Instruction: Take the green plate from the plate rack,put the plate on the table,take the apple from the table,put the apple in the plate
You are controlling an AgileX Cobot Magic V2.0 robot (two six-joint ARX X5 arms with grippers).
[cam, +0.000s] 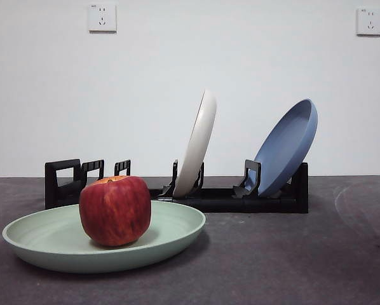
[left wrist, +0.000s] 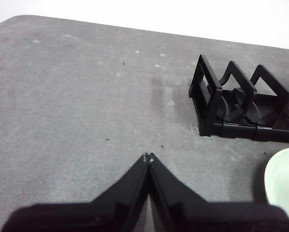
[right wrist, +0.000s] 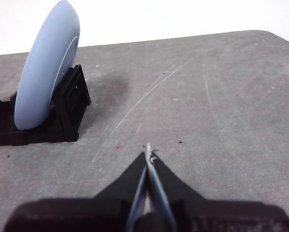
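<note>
Apple (cam: pixel 115 210) sat in green plate (cam: pixel 63 244); looked firm, smooth, best gripped across its middle. Left gripper (left wrist: pixel 148 156) and right gripper (right wrist: pixel 148 153) were both closed, empty.

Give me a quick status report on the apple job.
Left tool and right tool shut, empty, clear. Apple in green plate on table. Nothing in the way.

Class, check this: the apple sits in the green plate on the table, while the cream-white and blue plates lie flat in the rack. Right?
Not quite. The front view shows the cream-white plate and the blue plate standing on edge, leaning, in the plate rack. The apple does sit in the green plate on the table.
</note>
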